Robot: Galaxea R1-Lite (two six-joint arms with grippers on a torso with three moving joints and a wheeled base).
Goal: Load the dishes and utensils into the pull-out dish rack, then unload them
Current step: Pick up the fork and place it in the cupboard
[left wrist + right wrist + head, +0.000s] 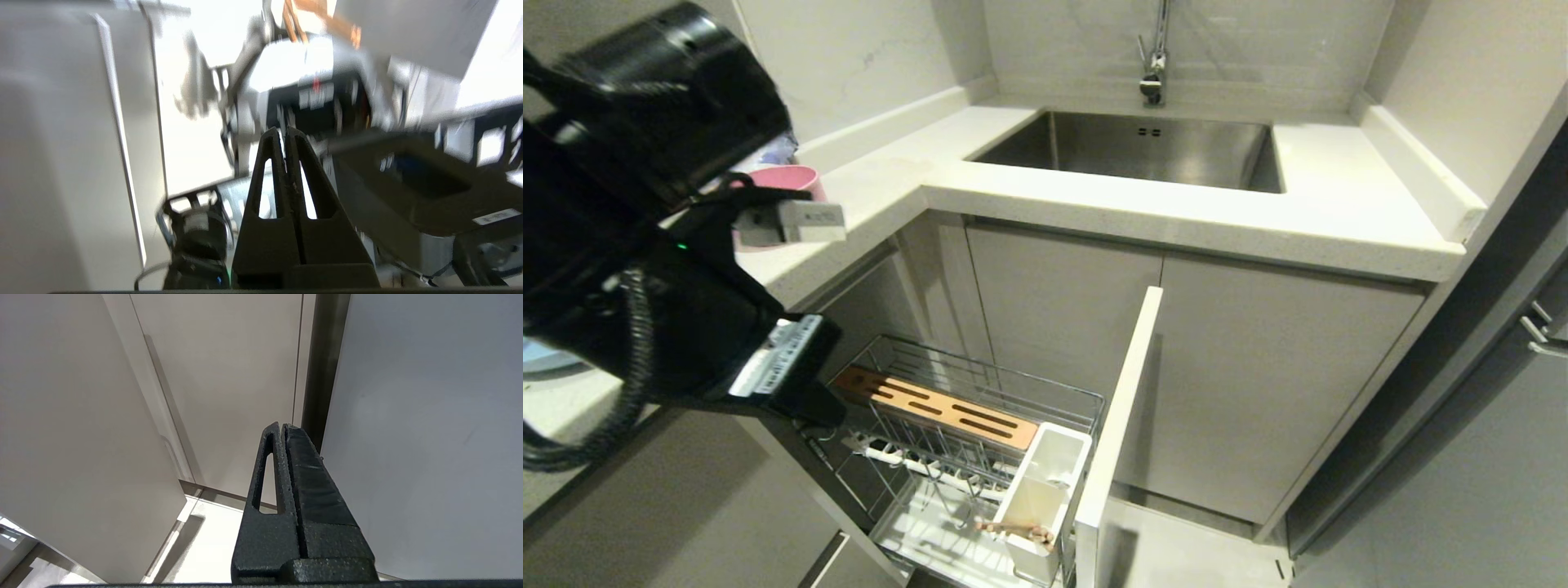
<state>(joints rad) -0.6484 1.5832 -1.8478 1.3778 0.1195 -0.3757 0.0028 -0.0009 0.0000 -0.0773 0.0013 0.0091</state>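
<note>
Looming at the near left of the head view, the left arm (645,245) blocks much of the table corner; its left end effector (284,132) shows also in its own wrist view, fingers pressed together with nothing between them. Below and to the right of that arm the pull-out dish rack (980,457) stands drawn out of the cabinet, its light-grey front panel (1115,425) edge-on to the camera. In the rack the white utensil cup (1045,490) sits against that panel, with the chopsticks (1017,529) lying low in it; the slotted wooden bar (939,406) runs diagonally behind. No fork is visible. The pink bowl (788,181) rests on the table beyond the left arm, partly hidden by it, and a sliver of what may be the light-blue plate (543,359) peeks out at the far left edge. So the dishes lie on the left arm's side, up on the table, while the rack is lower and toward the middle; my judgement is that the left arm is the nearer one for the bowl, and that its own bulk and the table edge are what a reach must clear. Farther back are the steel sink (1143,151) and the faucet (1153,57). Parked beside plain cabinet doors, the right end effector (284,428) is likewise closed and empty
</note>
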